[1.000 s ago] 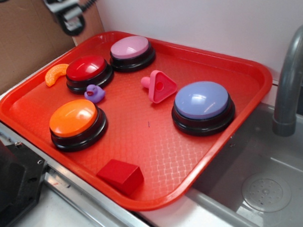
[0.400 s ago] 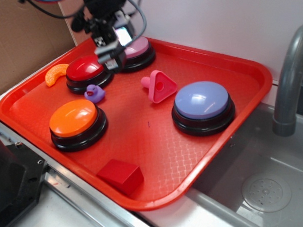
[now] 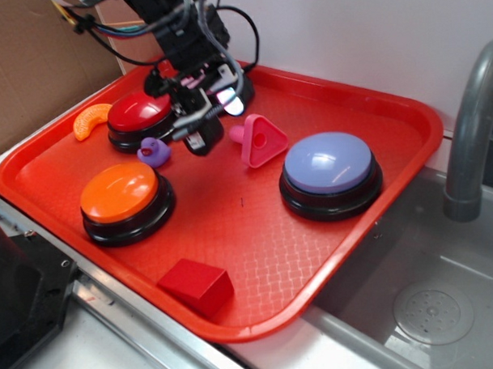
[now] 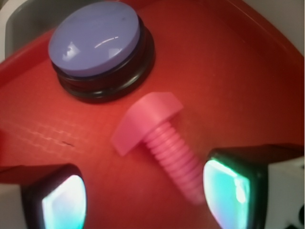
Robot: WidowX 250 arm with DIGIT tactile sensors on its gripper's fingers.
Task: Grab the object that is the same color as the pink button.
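Left to right on the red tray (image 3: 365, 107): one orange slice (image 3: 90, 119), one orange button (image 3: 121, 193), one red button (image 3: 139, 111), one purple duck (image 3: 152, 150), one red block (image 3: 197, 285). Tool (image 3: 197, 125) open, jaws spread, just left of the pink toy (image 3: 261, 140) mid-tray; pink button (image 3: 231, 98) mostly hidden behind. Likely light, stiff, slick plastic; best gripped across the ribbed stub. Then one lavender button (image 3: 328, 165).

We can read no words, numbers, brand names or signs in either view. The red tray (image 3: 374, 131), the domed buttons and the small toys on it all show plain, unmarked surfaces to us. The robot arm above them carries no lettering we can make out.
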